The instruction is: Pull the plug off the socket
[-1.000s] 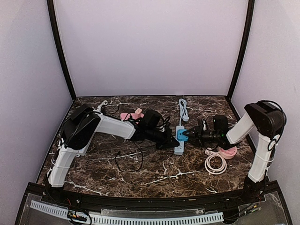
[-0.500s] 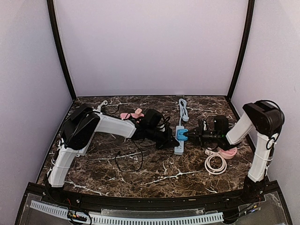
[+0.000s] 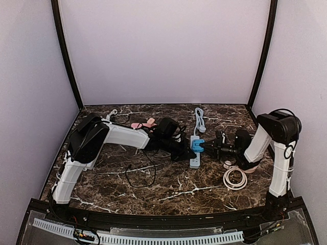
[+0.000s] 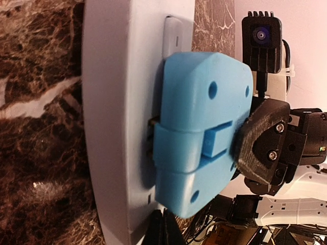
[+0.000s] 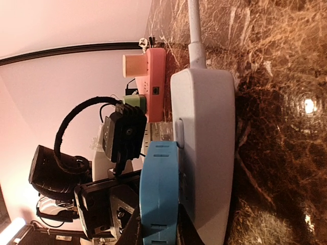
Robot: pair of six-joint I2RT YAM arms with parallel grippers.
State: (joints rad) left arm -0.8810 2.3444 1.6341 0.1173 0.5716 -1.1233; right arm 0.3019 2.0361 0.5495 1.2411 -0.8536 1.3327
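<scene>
A white power strip [image 3: 194, 162] lies mid-table with a blue plug [image 3: 197, 146] in its socket. My right gripper [image 3: 203, 147] comes from the right and is shut on the plug; in the right wrist view its fingers [image 5: 134, 229] flank the plug [image 5: 159, 189] against the strip [image 5: 204, 153]. My left gripper [image 3: 185, 152] is at the strip's left side, fingers together. In the left wrist view the fingertips [image 4: 163, 232] touch the strip's edge [image 4: 122, 117]. A thin gap with metal prongs [image 4: 151, 137] shows under the plug [image 4: 204, 132].
The strip's white cord [image 3: 199, 120] runs to the back. A white coiled cable [image 3: 234, 178] lies under my right arm. A black cable loop [image 3: 143, 176] lies front left. A pink adapter [image 3: 143, 124] lies behind my left arm.
My right arm has folded in, elbow higher and further left, now covering the pink piece by the coil. My left gripper has stayed at the strip. The plug stays in place.
</scene>
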